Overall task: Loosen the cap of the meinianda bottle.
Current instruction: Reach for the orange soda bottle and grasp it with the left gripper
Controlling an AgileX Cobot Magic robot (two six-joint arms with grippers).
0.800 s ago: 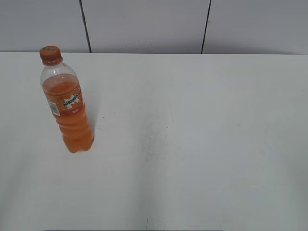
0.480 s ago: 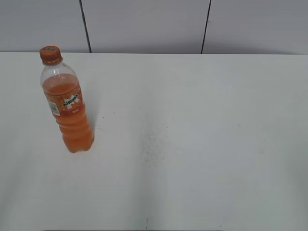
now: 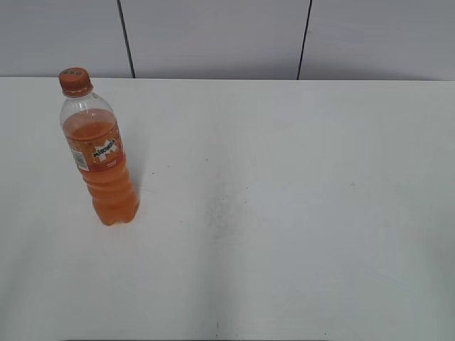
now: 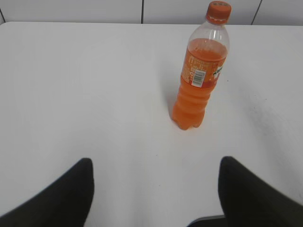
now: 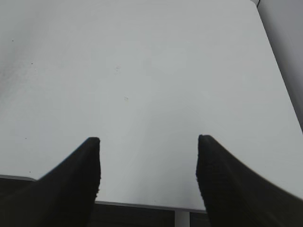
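The meinianda bottle (image 3: 103,170) stands upright on the left of the white table, holding orange drink and an orange label. Its orange cap (image 3: 75,80) sits on top. It also shows in the left wrist view (image 4: 199,80), with the cap (image 4: 219,11) on its top. My left gripper (image 4: 155,163) is open and empty, well short of the bottle. My right gripper (image 5: 147,142) is open and empty near the table's front edge, with no bottle in its view. Neither gripper shows in the exterior view.
The white table (image 3: 284,213) runs back to a grey panelled wall (image 3: 213,35). The table's front edge and a dark gap below it show in the right wrist view (image 5: 142,208).
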